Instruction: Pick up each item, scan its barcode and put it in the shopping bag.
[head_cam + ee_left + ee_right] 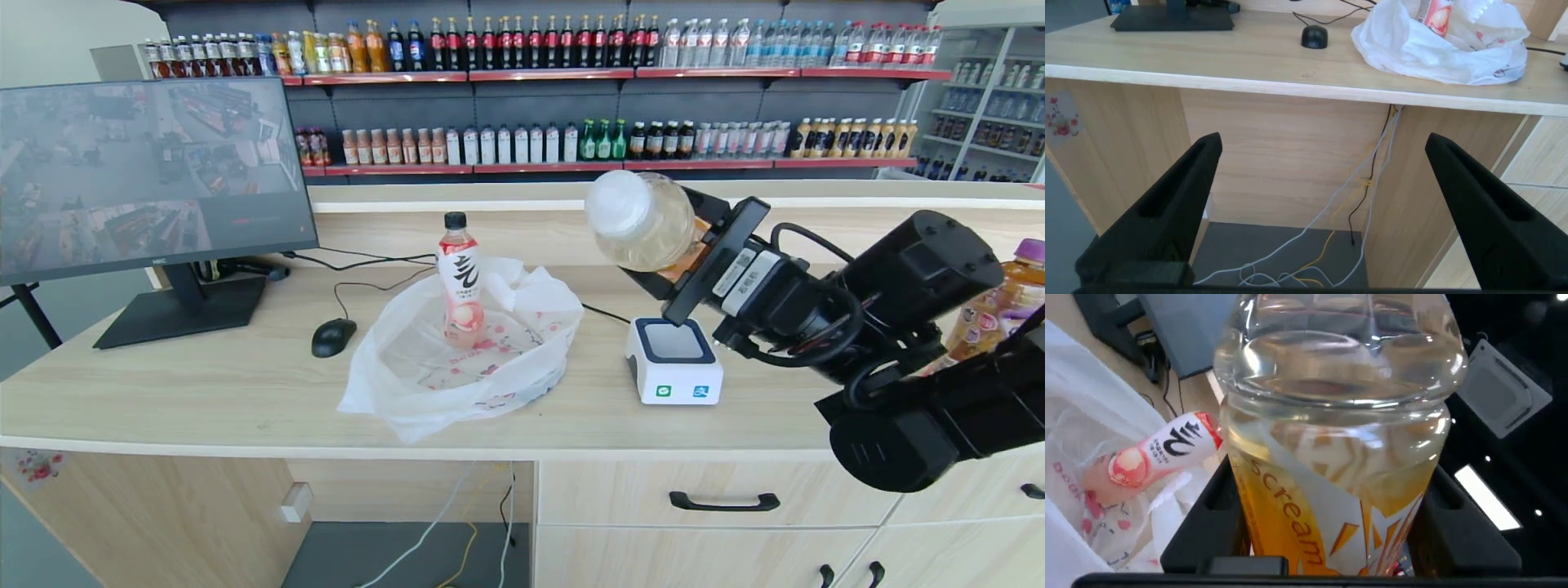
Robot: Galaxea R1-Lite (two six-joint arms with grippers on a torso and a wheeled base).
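The right gripper (682, 249) holds a clear bottle (641, 220) with an orange label. Its jaws pinch the bottle from both sides. The bottle is up in the air and tipped over on its side. It hangs over the worktop (204, 384), above a small white scanner (673, 359) and a bit toward the bag. The scanner sits flat on the worktop with its dark window facing up.

Just beside the scanner is a white shopping bag (424, 367) with its mouth open. A pink bottle (459, 278) with a black cap stands up straight inside the bag.

The left gripper (1323, 147) points level in front of the worktop, at about the height of its top. Its jaws are spread wide and there is nothing between them.

A black mouse (333, 336) lies on the worktop near the bag, on the robot's left. A big monitor (147, 171) stands past the mouse on a black foot. At the far right is another bottle (992, 310) with a purple cap, partly hidden behind the right arm. Long shelves (547, 75) full of drinks fill the wall at the back.
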